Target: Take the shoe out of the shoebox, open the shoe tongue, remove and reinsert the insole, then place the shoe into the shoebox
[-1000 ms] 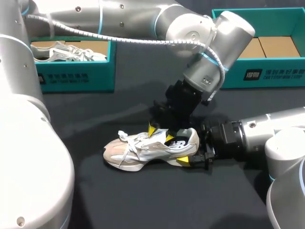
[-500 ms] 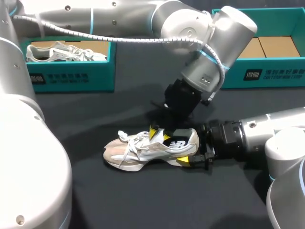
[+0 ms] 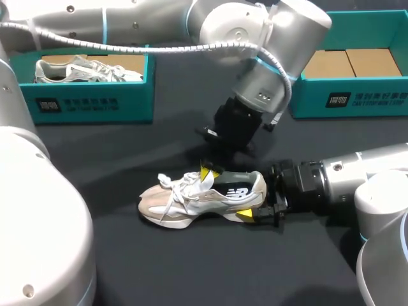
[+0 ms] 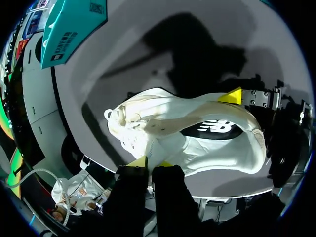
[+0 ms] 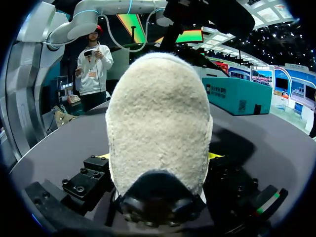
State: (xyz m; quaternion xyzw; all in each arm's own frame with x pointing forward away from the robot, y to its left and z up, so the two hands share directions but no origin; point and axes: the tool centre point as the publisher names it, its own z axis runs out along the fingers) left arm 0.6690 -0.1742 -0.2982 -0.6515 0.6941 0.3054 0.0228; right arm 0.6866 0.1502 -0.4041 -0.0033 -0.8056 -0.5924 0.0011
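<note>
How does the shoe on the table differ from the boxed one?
The table shoe stands on the table, heel in the right gripper; the boxed shoe lies untouched in the teal shoebox. The table shoe shows whole; the boxed shoe is partly hidden by the wall. Both are pale laced sneakers.

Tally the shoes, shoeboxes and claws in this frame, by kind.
Shoes: 2, the shoe on the table and the boxed shoe.
Shoeboxes: 2, the left shoebox and the right shoebox.
Claws: 2, the left claw and the right claw.
Total: 6.
</note>
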